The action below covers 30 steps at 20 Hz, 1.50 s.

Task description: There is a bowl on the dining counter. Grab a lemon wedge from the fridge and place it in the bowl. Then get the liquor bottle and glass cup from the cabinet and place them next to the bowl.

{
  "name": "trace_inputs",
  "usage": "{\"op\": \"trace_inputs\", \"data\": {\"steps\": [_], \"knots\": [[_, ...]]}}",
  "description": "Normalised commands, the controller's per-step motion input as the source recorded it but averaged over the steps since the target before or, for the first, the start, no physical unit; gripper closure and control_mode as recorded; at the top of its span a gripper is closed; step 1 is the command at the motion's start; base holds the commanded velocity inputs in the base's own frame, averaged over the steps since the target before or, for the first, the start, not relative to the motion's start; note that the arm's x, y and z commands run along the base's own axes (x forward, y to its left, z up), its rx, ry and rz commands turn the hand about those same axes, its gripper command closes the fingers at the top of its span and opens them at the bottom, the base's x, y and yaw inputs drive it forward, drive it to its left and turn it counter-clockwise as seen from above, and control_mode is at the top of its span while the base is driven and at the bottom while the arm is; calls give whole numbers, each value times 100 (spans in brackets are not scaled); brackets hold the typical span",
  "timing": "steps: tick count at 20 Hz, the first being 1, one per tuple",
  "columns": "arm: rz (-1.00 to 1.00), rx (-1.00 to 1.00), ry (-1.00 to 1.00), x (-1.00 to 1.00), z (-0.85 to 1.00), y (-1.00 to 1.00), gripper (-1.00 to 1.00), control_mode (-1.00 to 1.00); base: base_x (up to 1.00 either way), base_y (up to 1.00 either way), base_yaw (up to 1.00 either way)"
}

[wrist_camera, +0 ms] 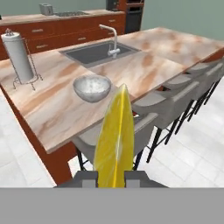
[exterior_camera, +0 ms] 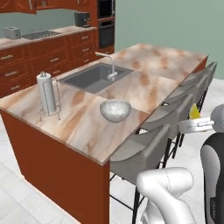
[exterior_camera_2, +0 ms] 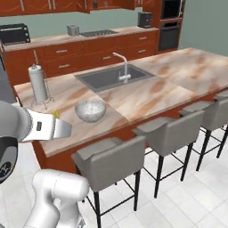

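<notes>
Kitchen setting: marble-patterned dining counter [exterior_camera: 87, 118] on a red-brown base, grey stools [exterior_camera_2: 111, 162] lined along its near edge, over white tiled floor.

Nearest: gripper [wrist_camera: 111, 177] closed on lemon wedge [wrist_camera: 116, 140], held on edge between the two fingers, above the floor and stools, short of the counter edge. Yellow tip of the wedge visible past the hand in both base views.

On the counter, near its front edge: bowl [wrist_camera: 92, 87], pale grey, upright, apart from the wedge. To the side of the bowl, toward the counter's end: paper towel roll [exterior_camera: 47, 92] upright on a wire stand.

Farther: sink [exterior_camera_2: 113, 76] recessed in the counter, with faucet [exterior_camera_2: 122, 67] at its rim.

Farthest: wall run of red-brown cabinets [exterior_camera_2: 84, 51] with cooktop [exterior_camera_2: 98, 32], toaster [exterior_camera: 12, 32], and built-in oven [exterior_camera_2: 170, 24].
</notes>
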Motion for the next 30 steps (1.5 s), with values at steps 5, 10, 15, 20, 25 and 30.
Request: {"op": "trace_inputs", "data": {"steps": [5, 10, 15, 20, 25, 30], "knots": [[0, 0, 0, 0, 0, 0, 100, 100, 7, -87, 47], [0, 0, 0, 0, 0, 0, 100, 100, 52, -62, 43], [0, 0, 0, 0, 0, 0, 100, 100, 85, -24, 26], [0, 0, 0, 0, 0, 0, 100, 100, 62, -14, 21], [17, 8, 8, 33, 0, 0, 100, -100, 8, 0, 4], [24, 12, 11, 76, 0, 0, 100, -100, 0, 0, 0]]}}
